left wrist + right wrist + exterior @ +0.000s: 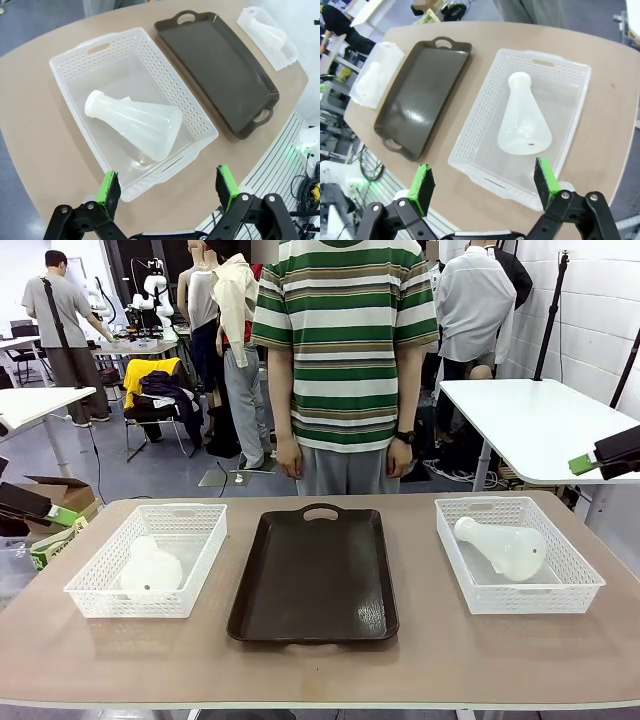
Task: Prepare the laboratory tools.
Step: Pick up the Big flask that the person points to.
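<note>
left flask (150, 570) and right flask (505, 548) lie in baskets (130, 602) flanking the tray (315, 580)

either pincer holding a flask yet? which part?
Nothing held. The left pincer and right pincer are open and empty; the left flask and right flask lie untouched on their sides.

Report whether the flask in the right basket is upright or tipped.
Tipped: the flask lies on its side in the right basket.

Tan table (320, 670): left basket (130, 605), tray (315, 580), right basket (535, 598)
</note>
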{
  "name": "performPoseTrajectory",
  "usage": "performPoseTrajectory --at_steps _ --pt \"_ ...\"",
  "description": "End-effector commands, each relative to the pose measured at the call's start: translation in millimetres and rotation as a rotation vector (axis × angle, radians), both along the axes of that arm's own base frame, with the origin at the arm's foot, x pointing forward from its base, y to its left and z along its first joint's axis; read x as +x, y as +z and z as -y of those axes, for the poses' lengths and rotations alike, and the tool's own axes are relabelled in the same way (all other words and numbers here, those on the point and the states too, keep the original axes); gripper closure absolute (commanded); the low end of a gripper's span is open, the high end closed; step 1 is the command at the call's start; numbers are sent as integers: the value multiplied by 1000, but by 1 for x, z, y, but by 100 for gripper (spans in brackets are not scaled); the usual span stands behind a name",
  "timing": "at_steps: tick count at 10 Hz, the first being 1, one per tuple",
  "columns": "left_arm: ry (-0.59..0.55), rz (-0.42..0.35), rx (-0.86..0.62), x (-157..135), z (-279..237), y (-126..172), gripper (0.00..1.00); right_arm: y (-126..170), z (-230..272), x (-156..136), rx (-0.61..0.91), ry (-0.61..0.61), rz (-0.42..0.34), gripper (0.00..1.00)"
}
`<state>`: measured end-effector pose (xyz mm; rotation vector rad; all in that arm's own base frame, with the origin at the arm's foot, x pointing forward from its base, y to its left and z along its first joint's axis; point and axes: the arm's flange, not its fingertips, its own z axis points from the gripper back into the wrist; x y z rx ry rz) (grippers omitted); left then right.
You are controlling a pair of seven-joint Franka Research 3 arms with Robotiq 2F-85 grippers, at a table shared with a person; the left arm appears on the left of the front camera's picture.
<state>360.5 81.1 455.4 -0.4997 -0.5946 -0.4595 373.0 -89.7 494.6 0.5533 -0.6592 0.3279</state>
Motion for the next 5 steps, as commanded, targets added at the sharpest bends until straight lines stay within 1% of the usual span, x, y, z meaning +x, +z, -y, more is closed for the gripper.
performPoseTrajectory --at_steps 1,2,3,4,5 --pt "-20 -5 6 9 8 3 0 -3 -1 11 -7 29 -6 0" --pt "-35 -2 4 10 11 5 0 -4 0 13 -1 24 -10 0" --pt "-19 -9 -3 11 12 5 0 -7 3 14 2 5 -17 0" --pt "-33 -57 -113 15 12 5 0 -14 4 20 -11 -70 -18 0" --pt "-6 -11 6 8 16 5 0 -5 0 9 -2 0 -19 0"
